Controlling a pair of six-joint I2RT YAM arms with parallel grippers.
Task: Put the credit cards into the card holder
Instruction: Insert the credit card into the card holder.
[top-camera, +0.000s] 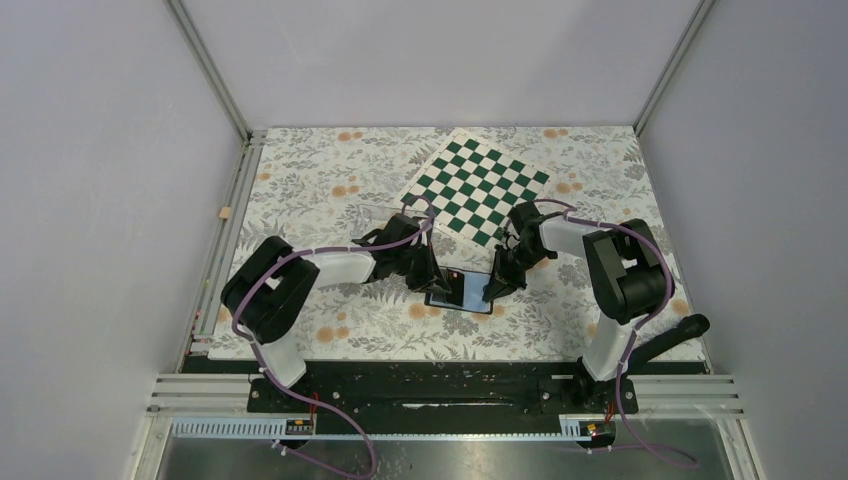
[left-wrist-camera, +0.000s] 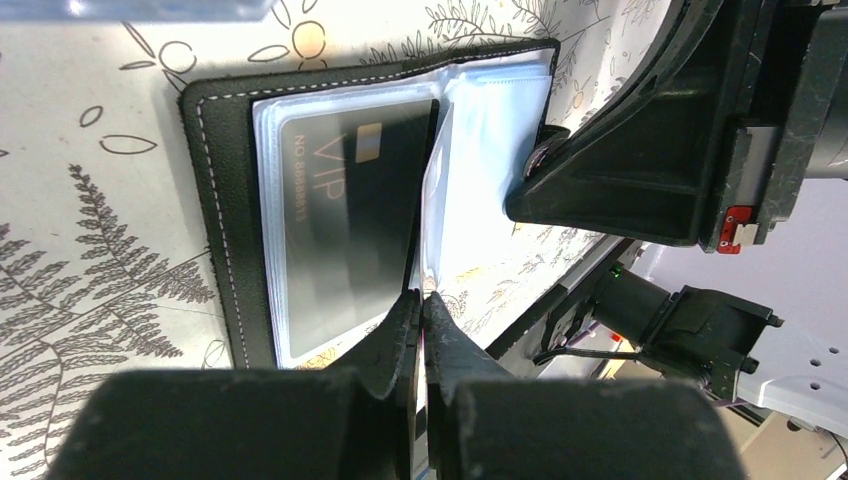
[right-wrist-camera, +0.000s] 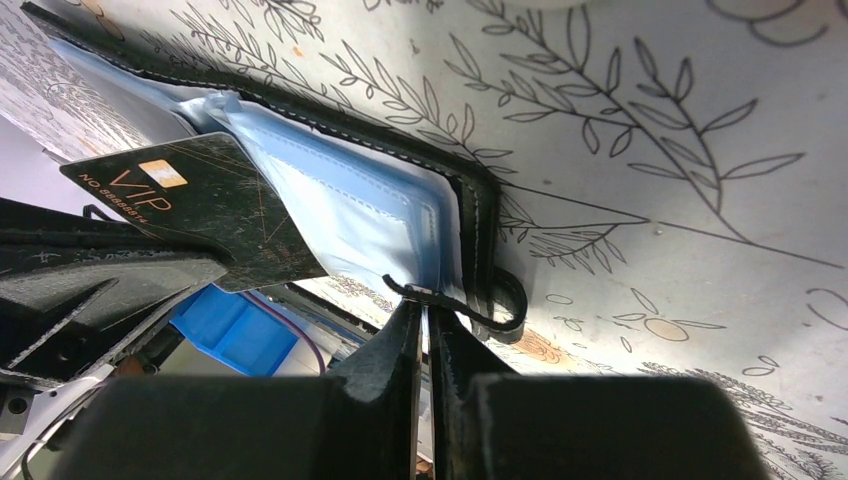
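Lying open on the flowered surface (top-camera: 330, 190), about in the middle and on the near side of the checkered board (top-camera: 480, 185), the card holder (top-camera: 458, 292) is between the two arms. It is a small black wallet with a grained, leather-like cover and pale stitching along the rim. Inside are clear sleeves (right-wrist-camera: 350, 210), thin and glossy, which look soft and floppy. One credit card (left-wrist-camera: 350, 220), black with a gold chip and the word VIP, is at the left page. I judge it is inside a sleeve. The left tool (left-wrist-camera: 421, 310) is closed together at an edge of a second such card, above the holder, and seems to pinch it, perhaps with a sleeve leaf too. The right tool (right-wrist-camera: 424, 318) is pinched on the thin edge of a clear leaf at the right side of the holder, just beside the black snap tab (right-wrist-camera: 500, 300). The card should be light, stiff and flat, with a slippery face, so the best hold is a corner or a short edge, pushing along its own plane. The holder is also light and may slide on the cloth. The sleeves bend easily, so one leaf needs holding open while the card enters.
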